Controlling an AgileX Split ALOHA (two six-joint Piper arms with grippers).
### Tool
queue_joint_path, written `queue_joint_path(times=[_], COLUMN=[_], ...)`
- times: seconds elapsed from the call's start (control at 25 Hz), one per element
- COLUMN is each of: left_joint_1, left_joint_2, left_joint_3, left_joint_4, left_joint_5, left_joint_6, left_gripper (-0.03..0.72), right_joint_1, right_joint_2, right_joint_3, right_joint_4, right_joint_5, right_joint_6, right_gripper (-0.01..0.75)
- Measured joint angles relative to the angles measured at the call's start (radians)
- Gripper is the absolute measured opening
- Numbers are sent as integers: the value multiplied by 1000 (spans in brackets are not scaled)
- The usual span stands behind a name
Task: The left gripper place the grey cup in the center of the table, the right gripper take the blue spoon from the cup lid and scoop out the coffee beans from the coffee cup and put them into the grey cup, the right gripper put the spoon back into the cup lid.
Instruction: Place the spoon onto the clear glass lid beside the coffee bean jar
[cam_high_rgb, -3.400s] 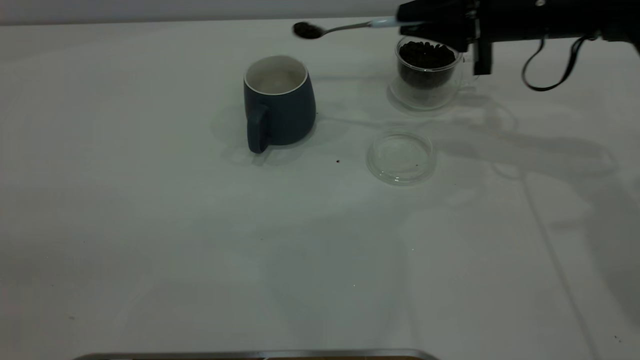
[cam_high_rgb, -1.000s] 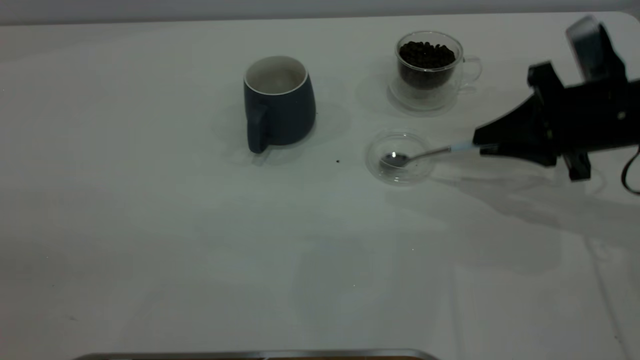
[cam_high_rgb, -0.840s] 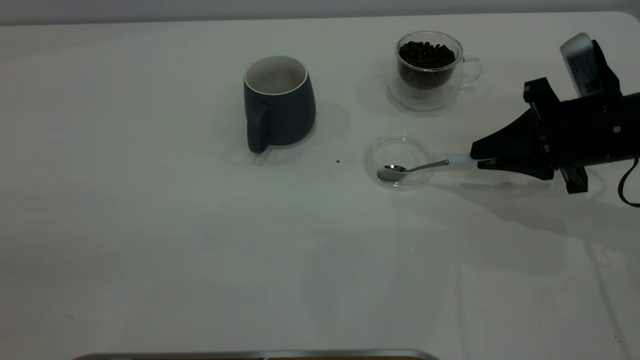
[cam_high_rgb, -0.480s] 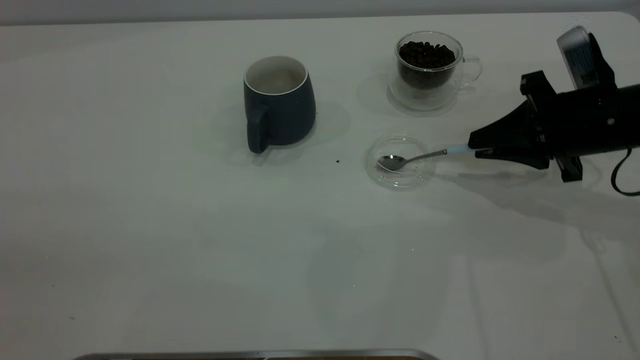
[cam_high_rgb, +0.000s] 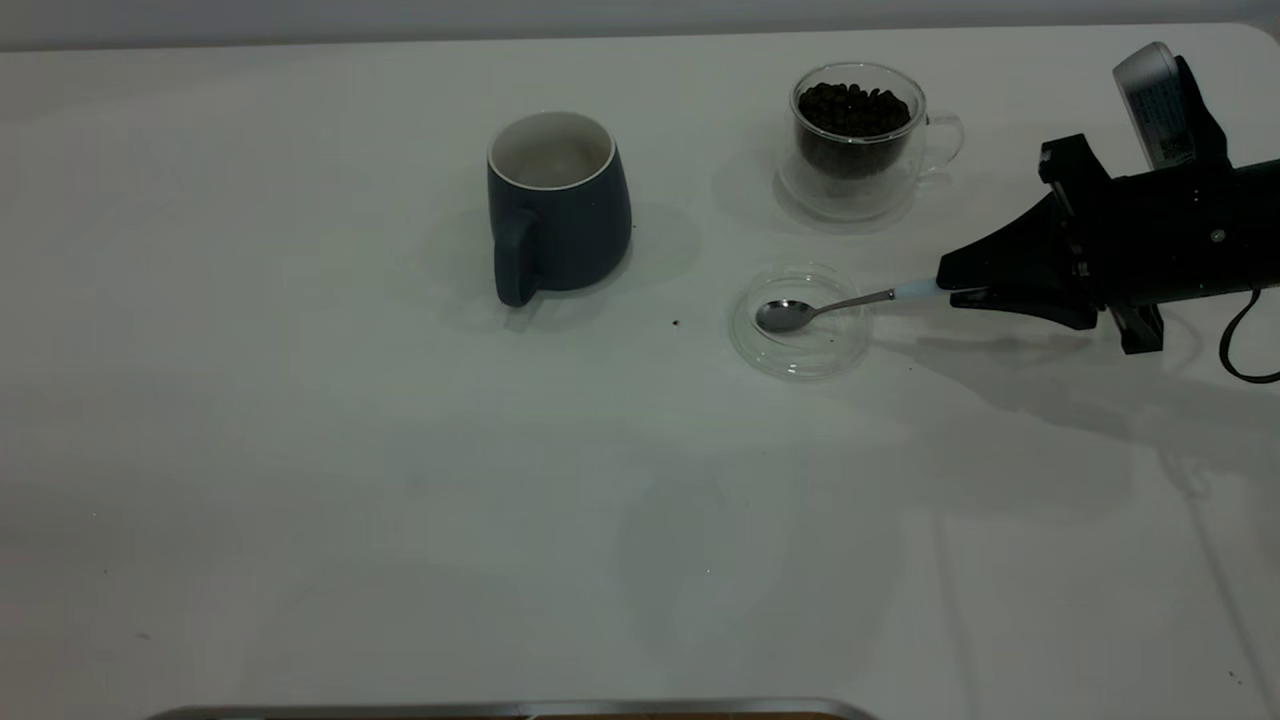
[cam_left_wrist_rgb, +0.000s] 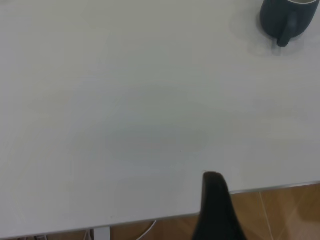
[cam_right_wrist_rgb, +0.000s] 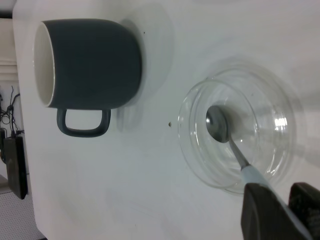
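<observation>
Holding the blue spoon by its pale handle tip, my right gripper sits near the right edge, jaws pinched on it. Spoon's long axis runs from the jaws toward the table centre, bowl over the cup lid, looks just above or touching the glass, can't tell. I'd lower and let go. Grey cup stands mid-table toward the far edge, coffee cup with coffee beans far right. Left gripper parked off the near edge, jaws can't tell.
</observation>
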Motion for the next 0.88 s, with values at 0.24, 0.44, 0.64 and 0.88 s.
queue_joint_path(times=[0.24,0.44,0.64,0.88], left_joint_1=[0,0,0,0], left_joint_2=[0,0,0,0], left_joint_3=[0,0,0,0], left_joint_4=[0,0,0,0], left_joint_5=[0,0,0,0], left_joint_6=[0,0,0,0], left_gripper=[588,588,588,588], right_joint_1=[0,13,25,41], right_joint_2=[0,0,4,5], right_joint_3=[0,0,-23,-49], right_joint_4=[0,0,0,0], right_joint_5=[1,3,-1,-22], right_joint_6=[-13,-31,-45,-45], right_gripper=[111,115,117,130])
